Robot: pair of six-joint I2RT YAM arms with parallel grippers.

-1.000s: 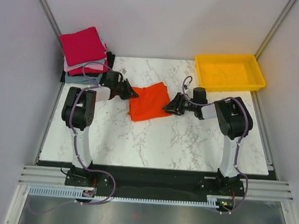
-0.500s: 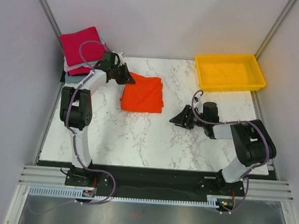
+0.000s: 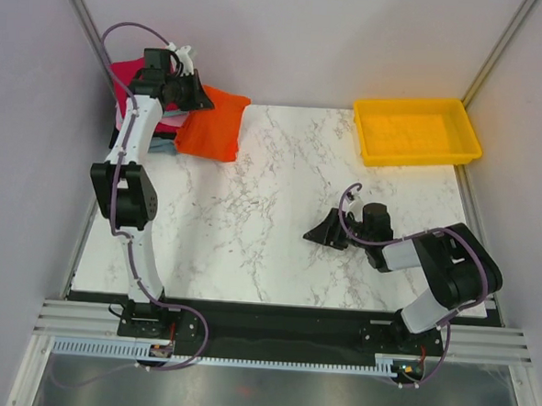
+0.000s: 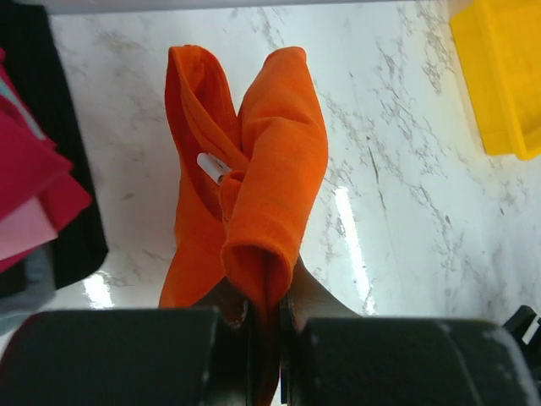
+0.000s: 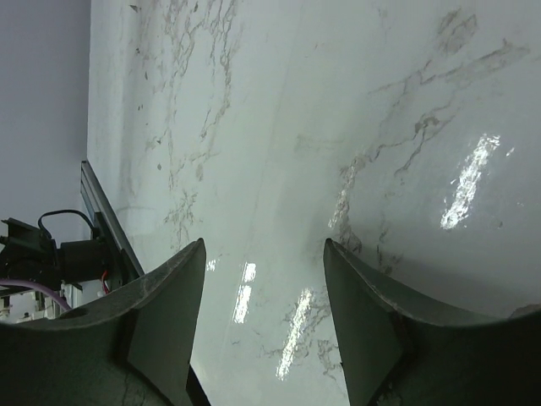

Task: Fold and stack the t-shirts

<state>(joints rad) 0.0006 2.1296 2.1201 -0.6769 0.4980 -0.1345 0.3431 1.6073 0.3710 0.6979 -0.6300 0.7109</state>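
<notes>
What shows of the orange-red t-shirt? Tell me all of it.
The orange-red t-shirt is soft plain cloth, folded into a loose bundle, with a small white label showing in a crease. The left gripper is shut on one end and holds it over the far left corner of the table, beside the stack of folded shirts.

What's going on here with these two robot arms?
The left gripper is shut on the folded orange t-shirt and holds it at the edge of the stack of folded t-shirts in the far left corner. The shirt is not yet on the stack. The right gripper is open, holds nothing, and sits low over the table.
</notes>
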